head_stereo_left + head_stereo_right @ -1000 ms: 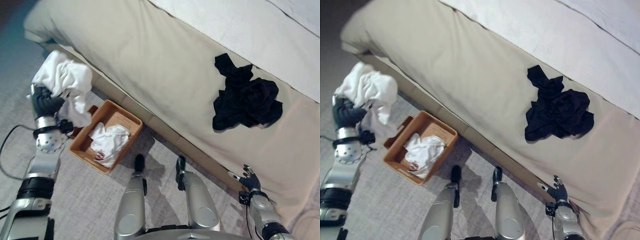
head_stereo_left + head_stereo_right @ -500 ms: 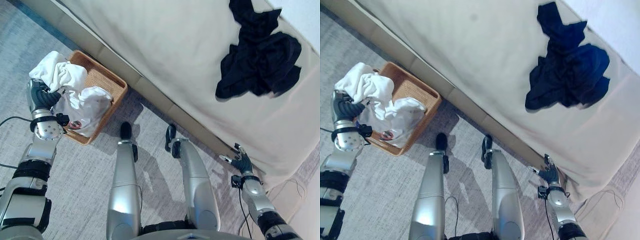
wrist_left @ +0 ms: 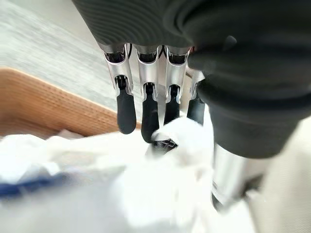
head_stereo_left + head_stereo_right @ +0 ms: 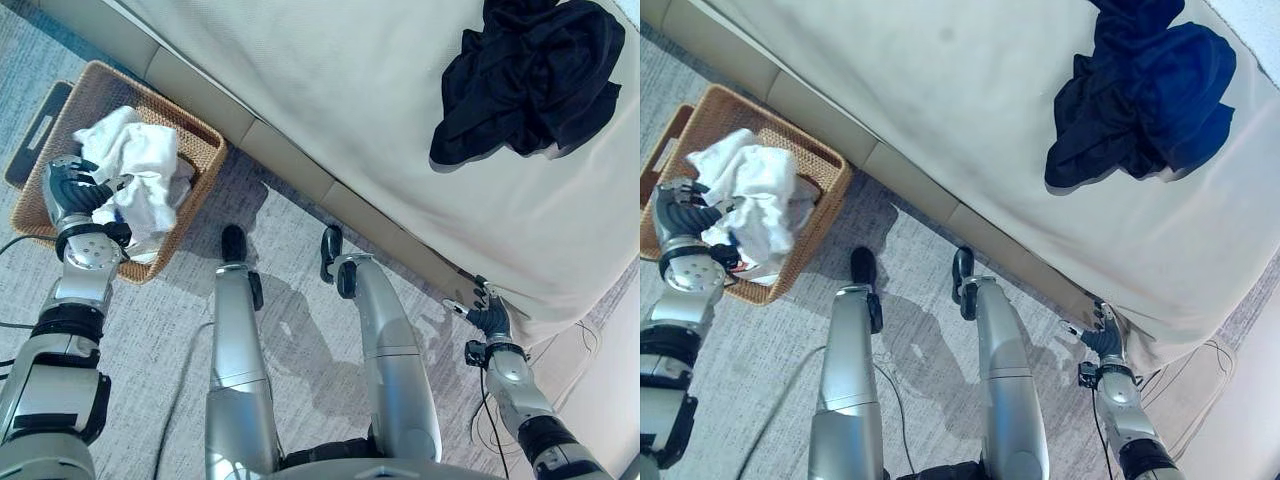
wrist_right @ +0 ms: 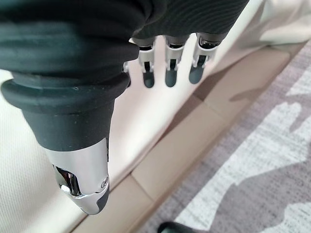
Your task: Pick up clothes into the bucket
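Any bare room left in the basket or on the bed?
Woven brown basket: crowded, white clothes piled where the left hand is letting go of them; its bed-side corner, far end and left side show bare weave. Beige bed cover: wide open patch beside the dark crumpled garment.

Twin head views steeply down over basket (image 4: 190, 140) and bed (image 4: 330, 90); wrist views close along each robot hand.

— Where is the left hand (image 4: 75, 190)?

— At the end of the left arm, which reaches forward from the lower left. Its fingers (image 3: 127, 112) bend down with the thumb set opposite, opening to release white cloth (image 3: 146, 189).

— And the right hand (image 4: 486, 318)?

— Low on the right, arm hanging down. Its fingers (image 5: 168, 77) are relaxed and spread, holding nothing.
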You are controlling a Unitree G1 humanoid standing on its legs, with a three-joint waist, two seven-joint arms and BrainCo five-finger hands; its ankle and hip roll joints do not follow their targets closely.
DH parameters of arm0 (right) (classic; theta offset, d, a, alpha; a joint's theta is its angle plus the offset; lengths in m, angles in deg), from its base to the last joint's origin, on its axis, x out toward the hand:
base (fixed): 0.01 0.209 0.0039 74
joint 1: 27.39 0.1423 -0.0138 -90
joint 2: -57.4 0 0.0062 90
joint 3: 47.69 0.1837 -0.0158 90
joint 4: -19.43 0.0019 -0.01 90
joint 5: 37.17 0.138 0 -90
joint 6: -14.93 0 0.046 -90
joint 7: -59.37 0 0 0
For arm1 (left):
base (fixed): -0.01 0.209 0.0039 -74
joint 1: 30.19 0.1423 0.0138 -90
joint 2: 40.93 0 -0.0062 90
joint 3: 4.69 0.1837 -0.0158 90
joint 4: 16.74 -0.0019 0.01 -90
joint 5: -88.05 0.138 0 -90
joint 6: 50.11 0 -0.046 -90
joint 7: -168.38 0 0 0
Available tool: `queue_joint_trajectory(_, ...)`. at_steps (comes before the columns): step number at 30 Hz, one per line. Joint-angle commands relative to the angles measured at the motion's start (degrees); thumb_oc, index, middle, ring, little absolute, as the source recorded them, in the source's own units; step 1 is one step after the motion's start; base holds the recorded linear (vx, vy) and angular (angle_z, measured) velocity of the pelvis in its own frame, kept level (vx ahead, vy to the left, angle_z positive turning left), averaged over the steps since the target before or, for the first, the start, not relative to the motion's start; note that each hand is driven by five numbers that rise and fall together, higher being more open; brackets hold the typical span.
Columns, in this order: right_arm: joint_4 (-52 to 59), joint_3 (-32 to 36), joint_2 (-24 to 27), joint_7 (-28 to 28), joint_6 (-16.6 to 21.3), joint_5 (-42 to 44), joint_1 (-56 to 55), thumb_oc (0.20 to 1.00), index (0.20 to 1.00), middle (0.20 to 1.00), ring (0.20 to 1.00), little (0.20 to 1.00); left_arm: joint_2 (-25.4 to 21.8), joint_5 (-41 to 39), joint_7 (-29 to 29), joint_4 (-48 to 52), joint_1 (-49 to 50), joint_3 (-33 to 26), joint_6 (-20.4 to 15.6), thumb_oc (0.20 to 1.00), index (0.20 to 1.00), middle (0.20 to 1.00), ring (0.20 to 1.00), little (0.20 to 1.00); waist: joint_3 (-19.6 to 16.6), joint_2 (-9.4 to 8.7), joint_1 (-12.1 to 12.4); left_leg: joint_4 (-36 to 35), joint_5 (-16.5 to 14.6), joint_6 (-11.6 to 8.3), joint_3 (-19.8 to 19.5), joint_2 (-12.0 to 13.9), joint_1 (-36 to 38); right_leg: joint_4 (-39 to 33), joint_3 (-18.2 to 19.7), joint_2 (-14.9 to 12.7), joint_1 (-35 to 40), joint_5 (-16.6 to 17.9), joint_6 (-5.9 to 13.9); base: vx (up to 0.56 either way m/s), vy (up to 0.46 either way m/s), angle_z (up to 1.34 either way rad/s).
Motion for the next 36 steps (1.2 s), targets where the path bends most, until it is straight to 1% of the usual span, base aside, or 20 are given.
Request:
queue_joint_trajectory(1, 7.1, 0.5, 4.4, -5.5, 0.6, -6.1, -2.3, 1.000, 1.000, 1.000, 1.000, 1.000, -0.6, -1.6, 2.7, 0.1, 1.8, -4.9, 1.9, 1.000, 1.000, 1.000, 1.000, 1.000, -0.9, -0.78, 0.0, 1.6, -4.9, 4.19, 3.2, -0.9, 3.7, -6.8, 3.5, -0.7, 4.8, 3.1, 3.75, 0.00, 0.030, 0.00)
queue_joint_trajectory(4, 11.9, 0.0, 7.1, -8.0, 0.0, -14.6, -2.0, 1.000, 1.000, 1.000, 1.000, 1.000, -0.2, -0.9, 2.5, -3.5, 2.9, -6.6, 2.8, 1.000, 1.000, 1.000, 1.000, 1.000, -0.9, -0.73, -0.2, 1.1, -4.9, 4.29, 3.5, -0.9, 4.3, -7.2, 4.0, -0.7, 5.1, 3.1, 3.73, 0.00, 0.023, -0.01)
queue_joint_trajectory(6, 19.5, -1.4, 13.4, -10.7, 0.3, -27.3, -2.1, 1.000, 1.000, 1.000, 1.000, 1.000, 0.4, 1.3, 2.4, -2.6, 6.0, -8.1, 3.0, 1.000, 1.000, 1.000, 1.000, 1.000, -0.9, -0.08, -0.1, -0.3, -4.7, 4.34, 4.1, -1.1, 6.0, -7.8, 4.8, -0.9, 5.9, 3.2, 3.82, 0.01, 0.059, -0.06)
queue_joint_trajectory(7, 19.6, -1.5, 13.5, -10.8, 0.3, -27.4, -2.2, 1.000, 1.000, 1.000, 1.000, 1.000, 0.5, 1.4, 2.4, -2.4, 6.2, -8.3, 3.0, 1.000, 1.000, 1.000, 1.000, 1.000, -0.9, -0.05, -0.2, -0.4, -4.7, 4.35, 4.1, -1.1, 6.1, -7.9, 4.8, -0.9, 6.0, 3.2, 3.82, 0.01, 0.045, -0.09)
queue_joint_trajectory(9, 26.1, -2.9, 20.1, -11.7, 0.7, -36.1, -0.3, 1.000, 1.000, 1.000, 1.000, 1.000, 1.7, 3.1, 0.9, -3.1, 9.0, -8.9, 3.1, 1.000, 1.000, 1.000, 1.000, 1.000, -0.9, 0.89, 0.1, -3.0, -4.1, 4.22, 4.9, -1.3, 8.7, -9.6, 5.5, -1.2, 7.9, 3.5, 3.94, 0.01, 0.024, -0.08)
queue_joint_trajectory(10, 26.2, -2.9, 20.2, -11.7, 0.6, -36.1, -0.4, 1.000, 1.000, 1.000, 1.000, 1.000, 1.7, 3.1, 0.9, -3.2, 9.1, -9.0, 3.1, 1.000, 1.000, 1.000, 1.000, 1.000, -0.9, 0.90, 0.0, -3.2, -4.0, 4.23, 5.0, -1.3, 8.8, -9.7, 5.6, -1.3, 8.0, 3.6, 3.95, -0.07, 0.017, -0.03)
queue_joint_trajectory(11, 32.4, -1.6, 23.8, -14.3, 1.1, -41.2, 0.7, 1.000, 1.000, 1.000, 1.000, 1.000, 3.4, 5.3, 1.1, 1.4, 12.0, -9.0, 3.0, 1.000, 1.000, 1.000, 1.000, 1.000, -0.9, 1.98, 0.5, -6.2, -1.2, 4.39, 6.0, -1.8, 9.4, -12.2, 5.9, -1.8, 8.3, 6.0, 3.76, -0.07, 0.023, 0.01)
queue_joint_trajectory(14, 37.2, 0.1, 26.9, -19.1, 1.5, -46.3, 3.7, 1.000, 1.000, 1.000, 1.000, 1.000, 5.7, 7.7, 0.3, 1.0, 13.5, -7.7, 1.6, 1.000, 1.000, 1.000, 1.000, 1.000, -0.9, 4.03, 1.2, -10.4, 0.2, 4.52, 7.5, -2.5, 13.0, -14.8, 6.8, -2.3, 10.5, 7.0, 4.31, -0.01, 0.030, -0.07)
queue_joint_trajectory(16, 37.8, 2.6, 26.8, -20.4, 0.0, -45.6, 8.0, 1.000, 1.000, 1.000, 1.000, 1.000, 9.8, 7.1, -1.0, 7.9, 17.2, -6.1, -1.1, 1.000, 1.000, 1.000, 1.000, 1.000, -0.9, 7.26, 2.4, -15.3, 1.9, 4.75, 8.8, -3.7, 17.5, -16.7, 8.0, -2.9, 13.2, 7.4, 4.68, 0.02, 0.055, -0.06)
queue_joint_trajectory(17, 37.8, 2.6, 26.8, -20.4, 0.0, -45.5, 7.9, 1.000, 1.000, 1.000, 1.000, 1.000, 9.9, 7.1, -1.0, 7.9, 17.3, -6.1, -1.1, 1.000, 1.000, 1.000, 1.000, 1.000, -0.9, 7.26, 2.4, -15.5, 1.9, 4.75, 8.8, -3.8, 17.7, -16.9, 8.0, -2.9, 13.3, 7.4, 4.69, 0.02, 0.071, 0.03)
queue_joint_trajectory(19, 33.3, 4.5, 26.5, -22.2, -1.8, -43.3, 13.8, 1.000, 1.000, 1.000, 1.000, 1.000, 14.0, 4.7, -2.4, 13.7, 20.7, -2.9, -4.7, 1.000, 1.000, 1.000, 1.000, 1.000, -0.9, 10.83, 4.0, -19.9, 3.4, 4.87, 9.3, -5.1, 22.1, -18.4, 8.8, -3.6, 16.7, 7.5, 4.89, 0.03, 0.045, 0.06)
queue_joint_trajectory(22, 30.2, 4.3, 27.5, -22.6, -2.5, -42.9, 16.1, 1.000, 1.000, 1.000, 1.000, 1.000, 14.9, 4.1, -3.4, 15.8, 21.7, -1.6, -5.8, 1.000, 1.000, 1.000, 1.000, 1.000, -0.9, 11.84, 4.4, -21.4, 3.9, 4.87, 9.4, -5.4, 23.6, -18.8, 8.9, -4.0, 17.6, 7.6, 4.97, 0.02, 0.014, 0.05)
queue_joint_trajectory(23, 22.1, 3.2, 31.1, -22.2, -4.8, -42.8, 21.0, 1.000, 1.000, 1.000, 1.000, 1.000, 16.5, 2.3, -5.8, 18.7, 23.8, 0.8, -7.3, 1.000, 1.000, 1.000, 1.000, 1.000, -0.9, 14.14, 5.3, -24.1, 4.8, 4.73, 9.2, -6.3, 26.4, -19.9, 8.9, -4.7, 19.8, 7.8, 5.07, 0.00, 0.008, 0.05)
queue_joint_trajectory(24, 22.0, 3.1, 31.1, -22.2, -4.8, -42.8, 21.1, 1.000, 1.000, 1.000, 1.000, 1.000, 16.5, 2.3, -5.8, 18.7, 23.8, 0.8, -7.3, 1.000, 1.000, 1.000, 1.000, 1.000, -0.9, 14.15, 5.3, -24.1, 4.8, 4.73, 9.2, -6.3, 26.4, -20.0, 8.9, -4.7, 19.8, 7.8, 5.07, 0.00, 0.026, 0.10)
queue_joint_trajectory(25, 15.9, 1.3, 34.8, -20.5, -6.7, -42.7, 25.1, 1.000, 1.000, 1.000, 1.000, 1.000, 16.1, 3.0, -8.3, 21.6, 25.8, 2.8, -8.0, 1.000, 1.000, 1.000, 1.000, 1.000, -0.9, 16.03, 5.8, -26.2, 5.8, 4.32, 9.2, -7.0, 28.2, -20.2, 8.8, -5.6, 20.8, 7.8, 5.17, 0.00, 0.014, 0.14)
queue_joint_trajectory(27, 10.2, -0.3, 39.5, -20.5, -8.5, -43.9, 28.7, 1.000, 1.000, 1.000, 1.000, 1.000, 15.3, 2.1, -11.2, 24.1, 27.5, 4.0, -8.6, 1.000, 1.000, 1.000, 1.000, 1.000, -0.9, 18.14, 6.2, -28.8, 7.2, 3.79, 8.7, -7.8, 30.5, -20.0, 8.4, -6.7, 22.3, 7.2, 5.14, -0.01, 0.002, 0.23)
queue_joint_trajectory(28, 10.2, -0.3, 39.5, -20.5, -8.4, -43.9, 28.7, 1.000, 1.000, 1.000, 1.000, 1.000, 15.4, 2.1, -11.2, 24.1, 27.5, 4.0, -8.6, 1.000, 1.000, 1.000, 1.000, 1.000, -0.9, 18.15, 6.2, -28.8, 7.2, 3.79, 8.6, -7.8, 30.5, -20.0, 8.4, -6.7, 22.3, 7.2, 5.14, -0.01, -0.057, 0.26)
queue_joint_trajectory(29, 2.6, -4.4, 43.7, -19.4, -10.0, -44.7, 34.0, 1.000, 1.000, 1.000, 1.000, 1.000, 14.4, 3.1, -12.7, 24.4, 28.5, 5.4, -8.5, 1.000, 1.000, 1.000, 1.000, 1.000, -0.9, 19.87, 6.8, -31.3, 8.6, 3.20, 7.9, -8.3, 32.8, -19.1, 7.9, -7.5, 23.6, 6.5, 5.06, -0.01, -0.054, 0.16)
queue_joint_trajectory(34, -4.8, -9.3, 45.4, -15.2, -11.7, -40.9, 43.0, 1.000, 1.000, 1.000, 1.000, 1.000, 15.1, 4.4, -13.8, 22.8, 31.6, 4.9, -7.1, 1.000, 1.000, 1.000, 1.000, 1.000, -0.9, 21.95, 7.7, -37.0, 11.1, 2.76, 7.5, -8.9, 37.3, -16.5, 7.9, -8.5, 24.4, 4.8, 4.41, 0.00, -0.051, 0.15)
queue_joint_trajectory(36, -4.9, -7.4, 42.5, -15.8, -12.3, -34.9, 46.1, 1.000, 1.000, 1.000, 1.000, 1.000, 17.5, 4.2, -13.6, 22.3, 33.2, 4.1, -6.1, 1.000, 1.000, 1.000, 1.000, 1.000, -0.9, 22.73, 7.6, -38.2, 11.8, 2.76, 7.4, -9.0, 37.9, -16.1, 7.8, -8.7, 24.2, 4.5, 4.28, 0.01, -0.068, 0.03)
